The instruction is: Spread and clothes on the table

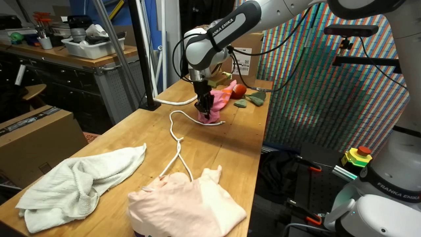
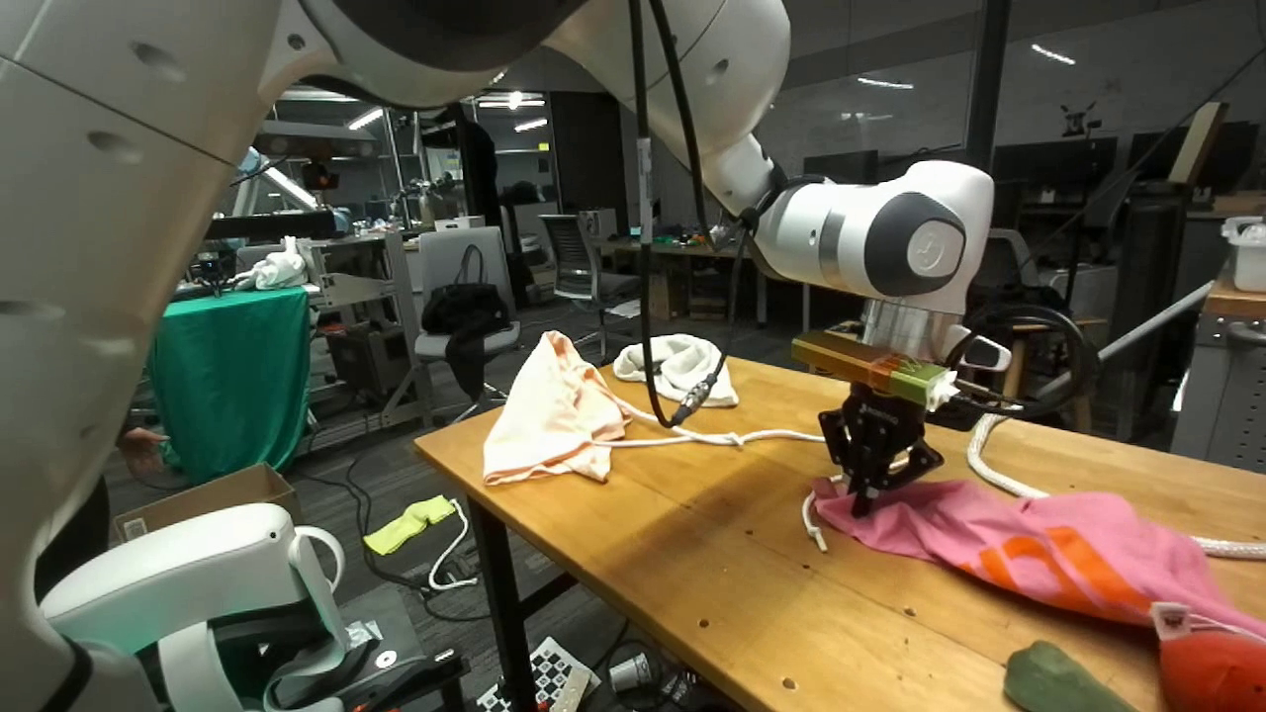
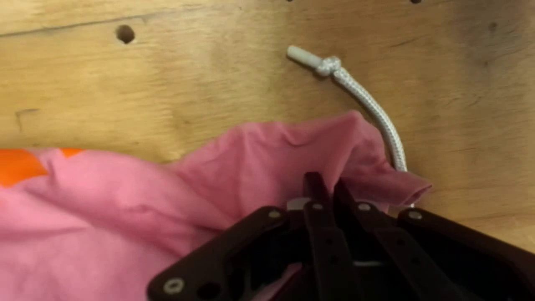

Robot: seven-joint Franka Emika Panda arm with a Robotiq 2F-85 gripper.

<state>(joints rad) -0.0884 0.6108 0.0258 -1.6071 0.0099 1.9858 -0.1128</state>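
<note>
The bright pink garment [image 1: 220, 102] lies bunched and elongated toward the far end of the wooden table [image 1: 210, 148], with orange marks on it [image 2: 1048, 564]. My gripper [image 3: 328, 182] points down at its near end. A raised fold of pink fabric is pinched between the fingertips, which stand almost together. In an exterior view the gripper [image 2: 863, 502] reaches the cloth at table level. A pale mint-white garment [image 1: 85, 184] lies crumpled at the opposite end. Beside it, the light peach-pink garment [image 1: 177, 207] is partly folded; its underside is hidden.
A thin white cord [image 1: 178, 148] runs from the peach-pink garment to beside the gripper. Past the pink garment sit a red-orange round object [image 1: 239, 91], green fabric pieces [image 1: 256, 98] and a cardboard box [image 1: 253, 46]. A black post [image 1: 144, 65] stands at the table's edge.
</note>
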